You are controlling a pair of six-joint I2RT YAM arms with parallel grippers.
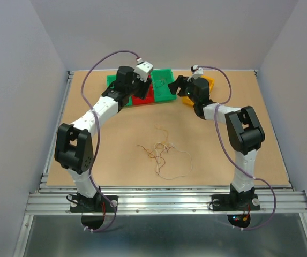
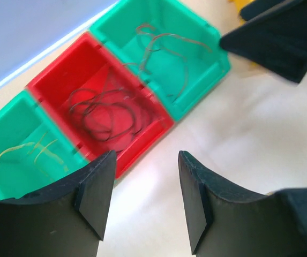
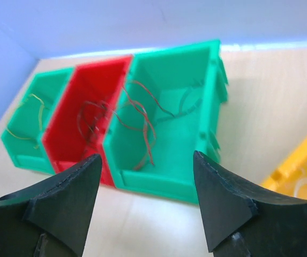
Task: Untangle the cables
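Observation:
A loose tangle of thin cables (image 1: 163,152) in brown, white and orange lies on the table's middle, far from both grippers. My left gripper (image 1: 141,87) hovers at the back by the bins, open, with nothing between its fingers (image 2: 145,160). My right gripper (image 1: 173,85) faces it from the right, also open and empty (image 3: 148,160). More cables lie in the bins. There are brown ones (image 3: 142,118) in the right green bin (image 3: 164,184). Dark ones (image 2: 102,112) are in the red bin (image 2: 142,142). A yellow one (image 2: 14,152) is in the left green bin (image 2: 3,120).
The three bins stand in a row at the table's back edge (image 1: 142,99). A yellow bin (image 3: 298,163) sits to their right, behind my right gripper. Grey walls close the table in on three sides. Purple arm cables (image 1: 97,64) arch above the arms.

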